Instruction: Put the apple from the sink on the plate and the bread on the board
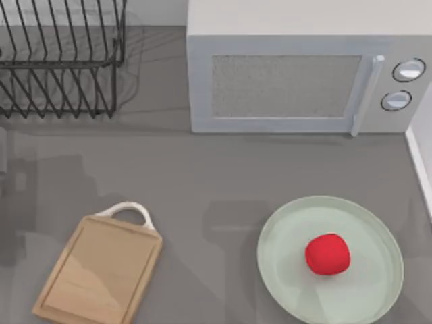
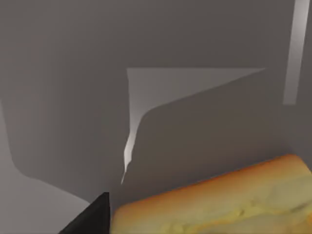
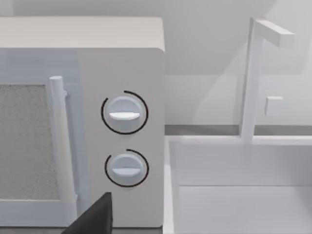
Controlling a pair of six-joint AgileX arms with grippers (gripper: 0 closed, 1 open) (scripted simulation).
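1 apple on plate; left end effector beside bread, grip unclear.

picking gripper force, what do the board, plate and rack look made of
The board looks like light unfinished wood: visible grain, tan tone; its loop handle seems white cord or plastic. The plate appears glazed ceramic or glass, pale mint and smooth. The rack looks like thin dark metal wire.

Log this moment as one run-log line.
apple: on plate | bread: close under left pincer, not on board | board: bare | right wrist: faces microwave and sink
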